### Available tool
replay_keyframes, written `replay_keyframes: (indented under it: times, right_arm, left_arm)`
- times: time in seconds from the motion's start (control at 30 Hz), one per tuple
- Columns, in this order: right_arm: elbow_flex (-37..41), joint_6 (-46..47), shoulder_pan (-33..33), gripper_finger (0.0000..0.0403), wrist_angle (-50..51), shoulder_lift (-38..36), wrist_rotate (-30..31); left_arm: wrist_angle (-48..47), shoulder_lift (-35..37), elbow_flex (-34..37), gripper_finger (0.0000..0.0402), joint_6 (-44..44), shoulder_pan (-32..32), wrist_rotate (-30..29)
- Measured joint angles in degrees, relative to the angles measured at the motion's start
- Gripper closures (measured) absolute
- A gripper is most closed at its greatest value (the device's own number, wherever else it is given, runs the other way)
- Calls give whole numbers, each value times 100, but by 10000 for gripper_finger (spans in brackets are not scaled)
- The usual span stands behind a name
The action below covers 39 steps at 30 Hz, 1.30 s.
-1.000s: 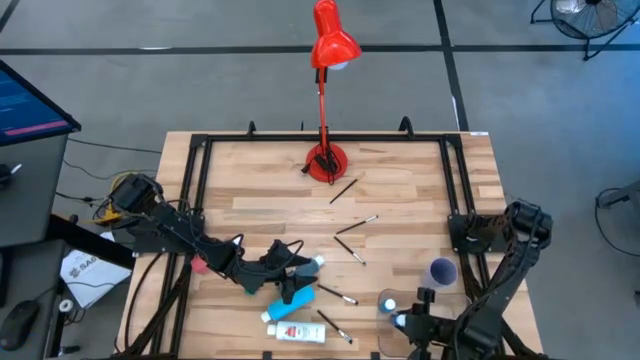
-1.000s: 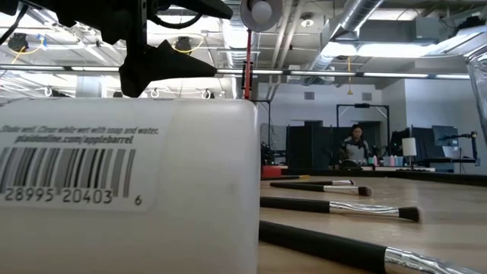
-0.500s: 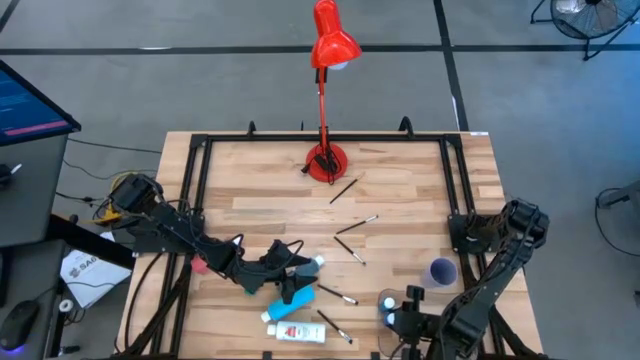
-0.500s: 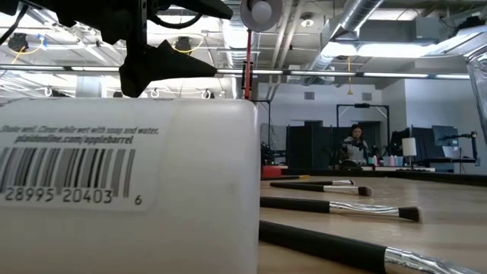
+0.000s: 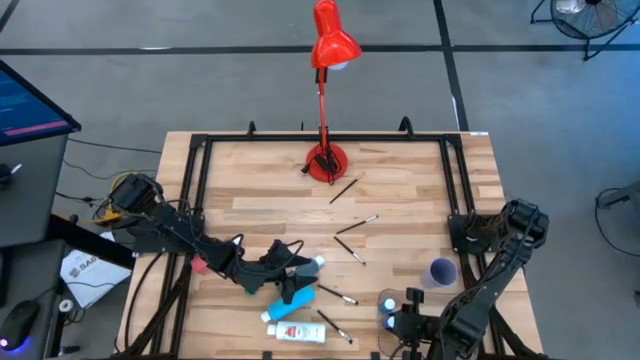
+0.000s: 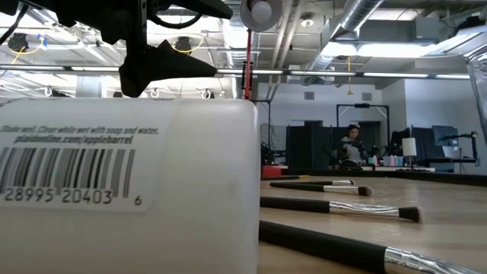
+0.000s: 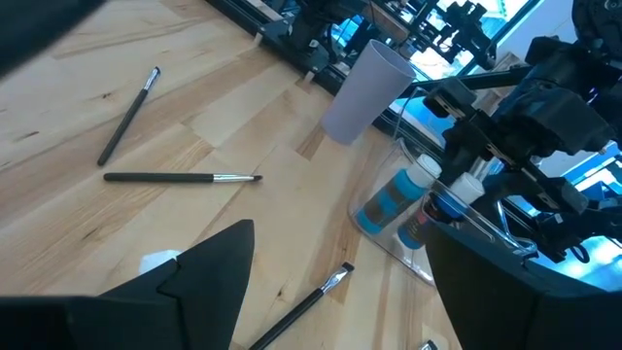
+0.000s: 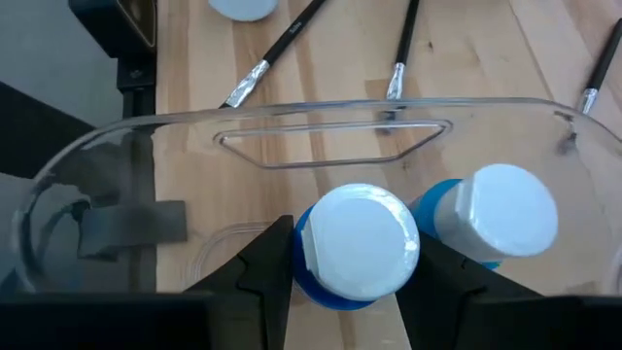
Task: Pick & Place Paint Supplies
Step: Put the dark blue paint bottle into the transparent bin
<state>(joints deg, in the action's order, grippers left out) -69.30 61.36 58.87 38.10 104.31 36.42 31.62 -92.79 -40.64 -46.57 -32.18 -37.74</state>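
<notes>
Barcode (image 6: 72, 181) only at table level

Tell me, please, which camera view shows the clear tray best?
The right wrist view: the tray's rim fills the picture, with two white-capped blue bottles inside and the right gripper closed on one. The left wrist view shows the tray from the side, beside the cup. The high view barely shows it; the low view shows only an edge at most.

Both arms are matte black and jointed: the left arm (image 5: 170, 228) trails yellow and orange cables at its base, the right arm (image 5: 497, 262) shows rounded black housings.
</notes>
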Motion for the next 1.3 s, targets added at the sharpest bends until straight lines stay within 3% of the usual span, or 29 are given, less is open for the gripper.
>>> replay_keyframes:
  times: [1.1, 1.3]
  right_arm:
    - [483, 422, -72, 260, -424, -20, 85]
    - [488, 423, -74, 234, -470, -4, -113]
  left_arm:
    - [-2, 0, 0, 116, 0, -11, -24]
    - [-2, 0, 0, 116, 0, -11, -21]
